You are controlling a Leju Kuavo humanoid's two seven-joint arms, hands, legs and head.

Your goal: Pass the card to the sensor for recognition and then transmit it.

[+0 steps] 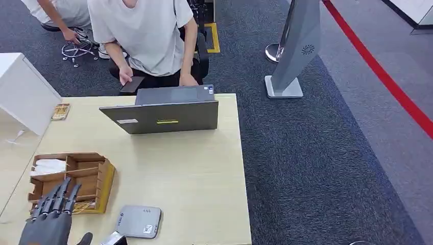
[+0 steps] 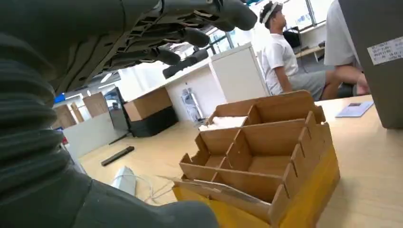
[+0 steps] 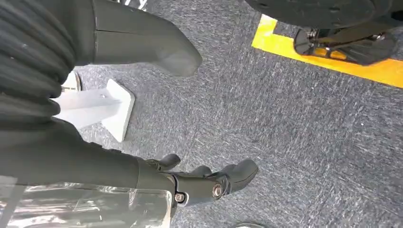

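Looking for the card [image 1: 81, 206]: most likely the flat yellowish thing in the nearest slot of the cardboard divider box [image 1: 104, 178], though too small to be sure. Not picked up yet. Not at the sensor yet.

Just over that slot, the left hand [image 1: 51, 217], with fingers [image 1: 64, 191] straight and spread apart, holding nothing. Probably placed there to come down on the card and pinch it.

Close beside the box, toward the near edge of the table, the grey card reader [image 1: 139, 221], lying flat. Handy spot, so only a short trip from box to sensor. Next to it a small dark shiny thing [image 1: 113, 238]; cannot tell what.

Down by the robot's side, the right hand [image 3: 119, 161], hanging over the floor, fingers [image 3: 209, 183] loosely bent, thumb apart, holding nothing. Likely just waiting.

Further out on the pale wooden table [image 1: 204, 173]: a grey laptop [image 1: 163, 116] with its back to the robot, and a person [image 1: 148, 35] seated behind it, maybe there to take the card.

All around, dark grey carpet [image 1: 306, 153], a red line [image 1: 378, 71] across it, a white stand [image 1: 298, 46].
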